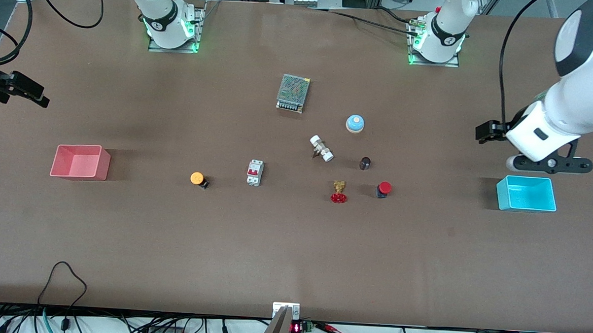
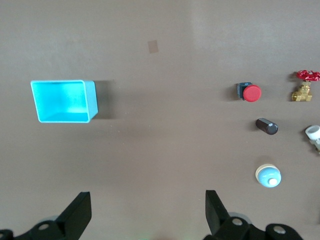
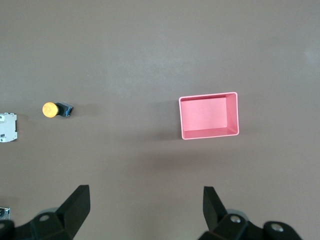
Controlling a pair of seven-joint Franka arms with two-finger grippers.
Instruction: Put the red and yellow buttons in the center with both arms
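Red button (image 1: 384,189) lies toward middle from left gripper (image 2: 147,215), near blue bin (image 1: 526,193); yellow button (image 1: 198,179) likewise from right gripper (image 3: 145,212), near pink bin (image 1: 80,162). Both grippers wide open, empty.

Left gripper (image 2: 146,215) fingers spread wide over bare tabletop (image 2: 165,150). Light-blue bin (image 2: 64,101) well apart from red button (image 2: 249,92); beside button: brass valve (image 2: 305,86), dark cylinder (image 2: 267,126), blue-domed bell (image 2: 268,176).

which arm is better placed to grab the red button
Left. Its open hand hangs over the table by the blue bin, at the red button's end. The right hand, also open, is by the pink bin.
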